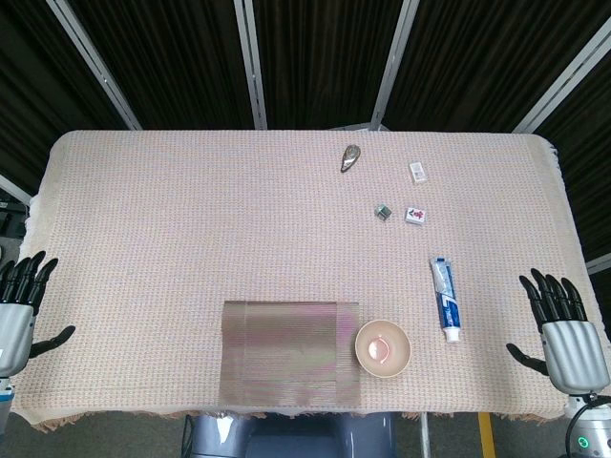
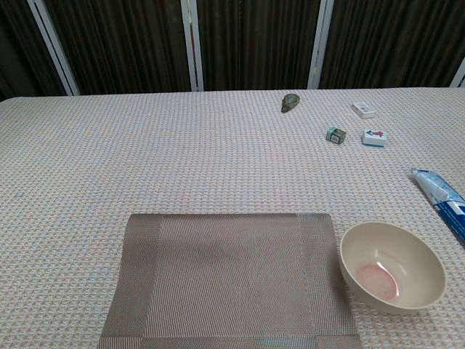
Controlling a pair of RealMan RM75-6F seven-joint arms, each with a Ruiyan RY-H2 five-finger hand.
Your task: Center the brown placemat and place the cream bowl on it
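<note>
Both my hands, left hand and right hand, lie spread, empty, flanking brown placemat; cream bowl sits just right of it.

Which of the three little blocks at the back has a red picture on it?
The white tile nearest the toothpaste tube has the red mark. The green block beside it is dark, and the white block lies farther back.
</note>
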